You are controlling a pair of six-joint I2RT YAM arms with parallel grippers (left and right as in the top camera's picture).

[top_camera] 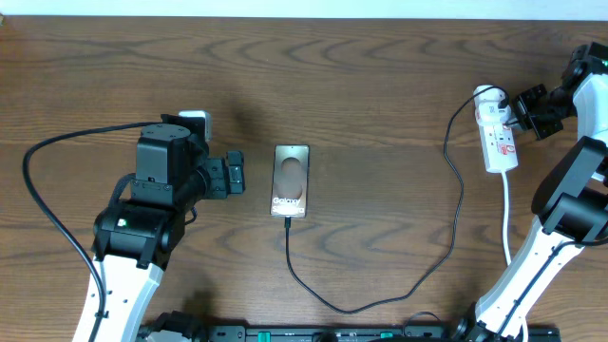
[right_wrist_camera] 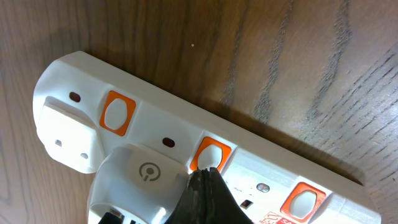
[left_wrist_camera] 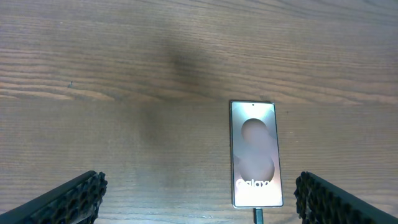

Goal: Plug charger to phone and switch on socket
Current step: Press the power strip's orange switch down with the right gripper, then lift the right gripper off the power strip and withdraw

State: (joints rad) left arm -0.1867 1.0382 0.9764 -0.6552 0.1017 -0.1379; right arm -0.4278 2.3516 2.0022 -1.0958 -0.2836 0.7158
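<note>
The phone [top_camera: 291,180] lies flat mid-table with its "Galaxy" end toward the front. The charger [top_camera: 460,204], a thin black cable, loops from the phone's near end out to the right and up to the socket [top_camera: 496,133]. In the left wrist view its plug tip [left_wrist_camera: 257,216] sits in the bottom edge of the phone [left_wrist_camera: 255,152]. My left gripper [top_camera: 235,176] stands open just left of the phone, touching nothing. My right gripper [right_wrist_camera: 204,173] is shut, its tips resting on the middle orange switch [right_wrist_camera: 211,154] of the socket [right_wrist_camera: 68,93].
A white adapter [right_wrist_camera: 140,180] is plugged into the strip beside the right fingertips. Two more orange switches [right_wrist_camera: 118,113] [right_wrist_camera: 303,202] flank the middle one. A white cord [top_camera: 506,214] runs from the strip toward the front edge. The left arm's thick black cable [top_camera: 43,190] arcs at left.
</note>
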